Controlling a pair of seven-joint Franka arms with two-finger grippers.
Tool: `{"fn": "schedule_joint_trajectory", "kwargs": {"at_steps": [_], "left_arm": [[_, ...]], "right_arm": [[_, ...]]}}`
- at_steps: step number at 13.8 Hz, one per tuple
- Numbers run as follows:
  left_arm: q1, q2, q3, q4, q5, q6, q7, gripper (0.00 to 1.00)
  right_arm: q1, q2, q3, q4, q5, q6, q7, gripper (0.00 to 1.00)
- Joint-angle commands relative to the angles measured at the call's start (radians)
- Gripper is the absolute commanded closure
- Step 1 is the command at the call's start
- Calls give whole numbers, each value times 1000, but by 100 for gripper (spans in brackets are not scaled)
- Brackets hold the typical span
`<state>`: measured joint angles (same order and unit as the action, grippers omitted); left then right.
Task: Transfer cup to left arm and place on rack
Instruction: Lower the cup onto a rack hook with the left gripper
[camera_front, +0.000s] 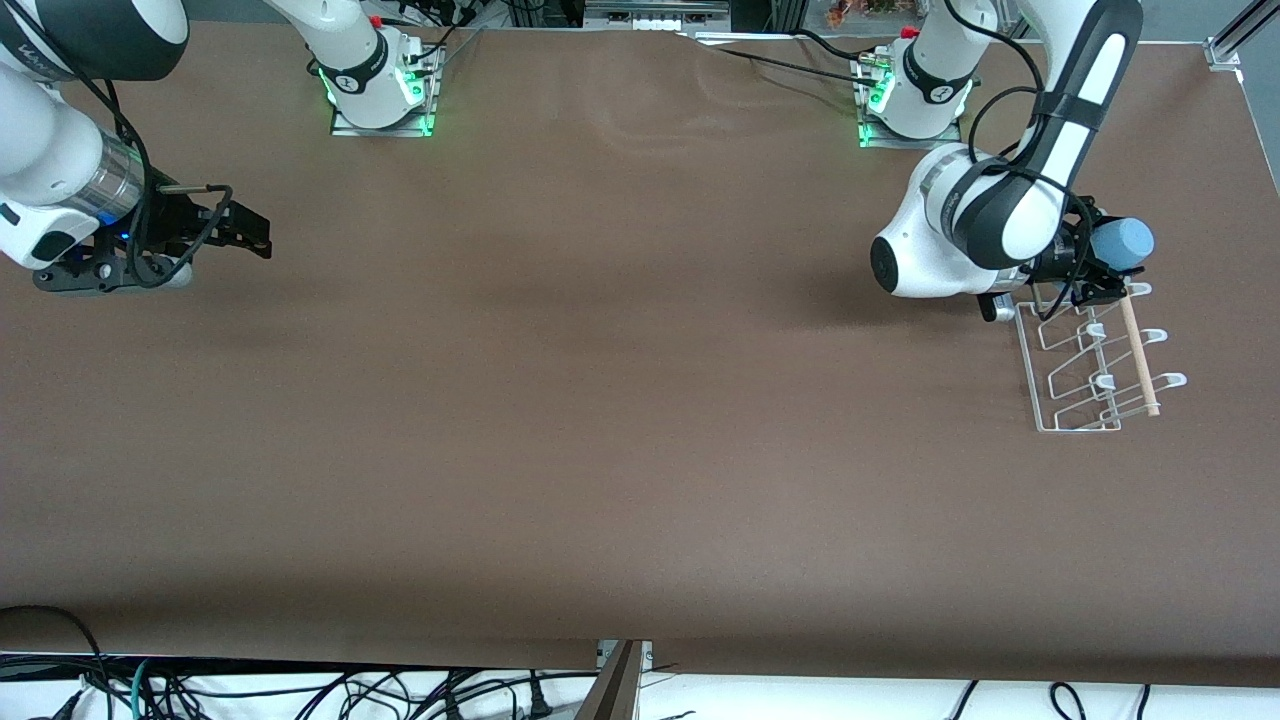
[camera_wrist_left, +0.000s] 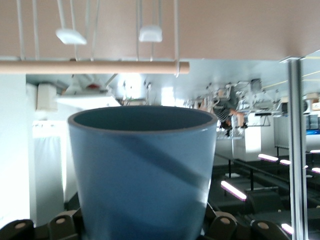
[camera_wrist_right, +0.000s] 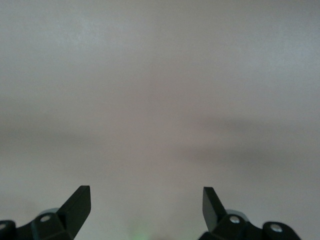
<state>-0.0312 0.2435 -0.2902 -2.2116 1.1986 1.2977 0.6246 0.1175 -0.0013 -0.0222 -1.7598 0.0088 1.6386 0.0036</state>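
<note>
Light-blue tapered plastic cup (camera_front: 1122, 242) pinched in left pincer (camera_front: 1095, 268), upper right of front frame, over top end of white wire rack (camera_front: 1090, 365); handover done, placing on pegs left; right pincer (camera_front: 240, 228) spread, empty, waiting upper left over brown desk (camera_front: 600, 400).

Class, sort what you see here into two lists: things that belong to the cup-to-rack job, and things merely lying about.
Belongs to the job:
cup, upside down in the left gripper over the rack's end
rack with wooden dowel
right gripper, open, waiting at its end of the table

Lying about:
cables below the table edge
</note>
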Motion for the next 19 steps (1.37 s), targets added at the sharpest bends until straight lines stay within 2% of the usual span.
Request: {"fn": "schedule_joint_trajectory", "kwargs": {"at_steps": [1, 3, 5, 10, 13, 19], "left_arm": [[33, -30, -10, -92, 70, 46, -81, 100], [36, 5, -10, -146, 134, 69, -230, 100], [37, 52, -12, -157, 136, 68, -324, 100], [37, 56, -12, -163, 159, 68, -339, 100], [39, 60, -10, -163, 170, 68, -342, 100], [40, 54, -10, -180, 190, 57, -341, 100]], "right_arm": [[-22, -16, 21, 14, -20, -33, -19, 1], [-22, -16, 21, 14, -35, -45, -31, 1], [-21, -16, 22, 14, -38, -46, -34, 1], [-15, -16, 24, 19, -38, -59, -54, 1], [-13, 13, 22, 69, -36, -101, -53, 1], [-22, 21, 16, 77, -39, -92, -51, 1]]}}
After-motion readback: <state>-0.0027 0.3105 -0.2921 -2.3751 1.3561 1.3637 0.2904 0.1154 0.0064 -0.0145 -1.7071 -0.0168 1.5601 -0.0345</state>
